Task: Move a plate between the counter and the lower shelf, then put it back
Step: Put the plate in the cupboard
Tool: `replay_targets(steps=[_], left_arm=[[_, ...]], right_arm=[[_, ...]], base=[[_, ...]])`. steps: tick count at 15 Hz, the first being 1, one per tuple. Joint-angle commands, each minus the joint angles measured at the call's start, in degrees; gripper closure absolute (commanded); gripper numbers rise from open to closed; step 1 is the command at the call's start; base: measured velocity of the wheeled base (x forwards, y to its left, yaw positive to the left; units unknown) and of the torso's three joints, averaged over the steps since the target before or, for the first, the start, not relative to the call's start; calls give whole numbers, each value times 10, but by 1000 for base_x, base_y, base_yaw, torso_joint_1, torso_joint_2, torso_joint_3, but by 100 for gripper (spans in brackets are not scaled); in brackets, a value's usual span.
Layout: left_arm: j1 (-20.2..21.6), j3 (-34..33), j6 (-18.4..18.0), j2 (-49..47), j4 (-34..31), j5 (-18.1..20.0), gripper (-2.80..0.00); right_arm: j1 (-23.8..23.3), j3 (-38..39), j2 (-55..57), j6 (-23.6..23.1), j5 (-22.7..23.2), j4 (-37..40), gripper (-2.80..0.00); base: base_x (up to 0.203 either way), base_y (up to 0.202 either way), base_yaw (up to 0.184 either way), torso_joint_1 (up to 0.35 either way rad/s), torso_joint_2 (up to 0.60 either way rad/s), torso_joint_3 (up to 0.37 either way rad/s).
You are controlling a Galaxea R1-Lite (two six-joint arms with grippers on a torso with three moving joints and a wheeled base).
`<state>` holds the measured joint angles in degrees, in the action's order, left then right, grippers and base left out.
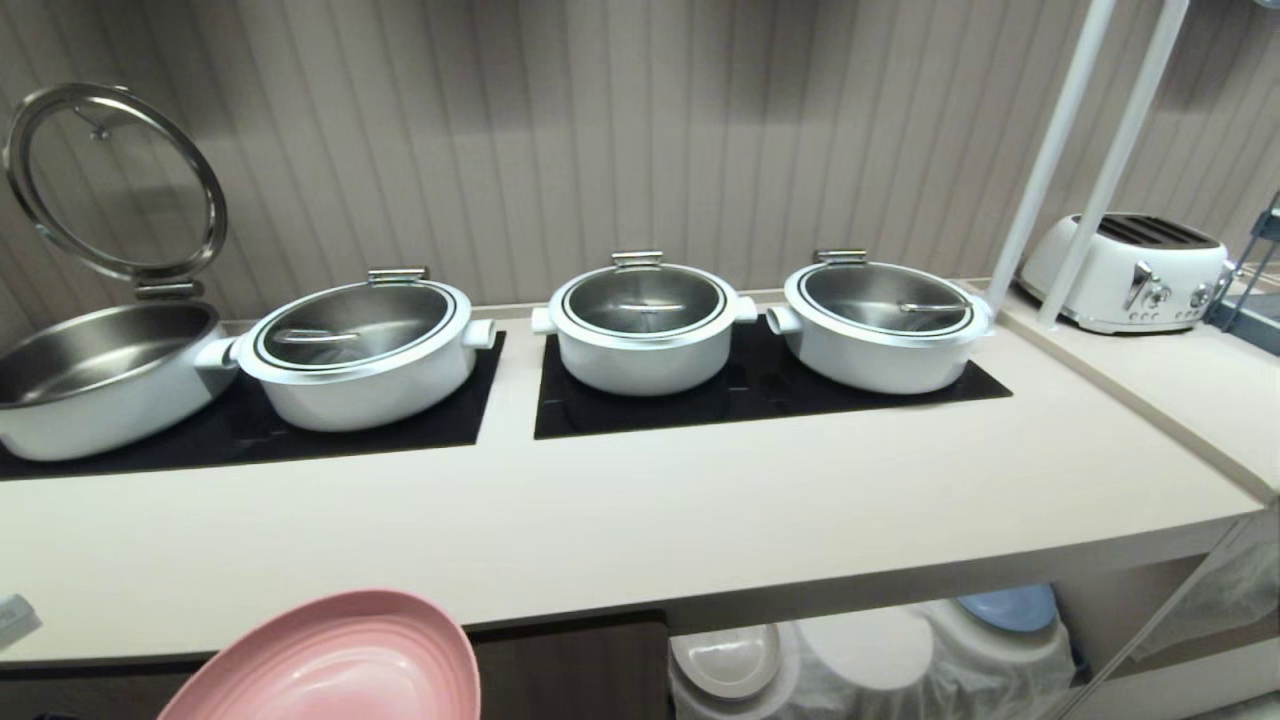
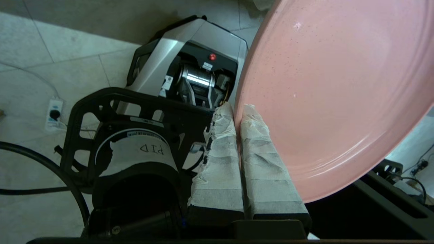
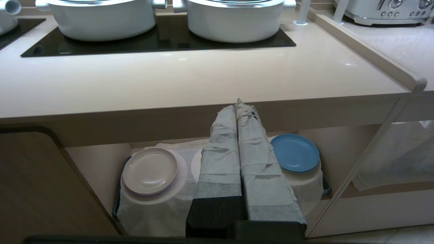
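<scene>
At the plate's rim, the left pincer point(image 2: 237, 117) is clenched on the pink plate point(image 2: 335, 98), its two taped fingers point(image 2: 220, 159) pinching the edge from either side. The plate hangs in the air, tilted, below and in front of the desk's front edge, and in the head view only its upper part point(image 1: 345, 660) shows at the bottom left. The desk point(image 1: 640, 510) is bare along its front strip, while four white pots point(image 1: 645, 325) sit on the black hob panels point(image 1: 760, 395) behind. Down to the right, the lower shelf point(image 3: 101, 159) holds a cream plate point(image 3: 150, 171) on the left mound of the white cloth point(image 3: 149, 210) and a blue plate point(image 3: 295, 152) on the right mound; the middle mound is largely hidden behind the right pincer point(image 3: 239, 103), which is pressed shut on nothing and on the move, facing the shelf. Whether the plate is bound for the desk or the shelf cannot be told. Either way, a rim-only hold lets a plate swing, so the arm should likely move slowly, level the plate before setting it down, clear the thick desk edge, and release only once the plate rests flat.
</scene>
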<state>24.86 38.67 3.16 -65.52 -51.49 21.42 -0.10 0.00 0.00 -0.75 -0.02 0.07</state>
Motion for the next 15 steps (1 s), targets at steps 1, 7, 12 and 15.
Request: replay_targets(steps=[1, 7, 12, 15], left_arm=[[0, -1, 0, 8, -6, 1, 0], [-1, -1, 0, 12, -7, 1, 0], [-1, -2, 1, 14, -8, 1, 0], [-1, -2, 1, 15, -8, 2, 0]], right_arm=[[0, 0, 0, 0, 0, -1, 0], [0, 0, 0, 0, 0, -1, 0], [0, 0, 0, 0, 0, 0, 0], [0, 0, 0, 0, 0, 0, 0]], base=[[0, -191, 0, 6, 2, 2], [0, -194, 1, 3, 2, 3], [0, -193, -1, 3, 0, 1], [0, -194, 0, 0, 0, 4]])
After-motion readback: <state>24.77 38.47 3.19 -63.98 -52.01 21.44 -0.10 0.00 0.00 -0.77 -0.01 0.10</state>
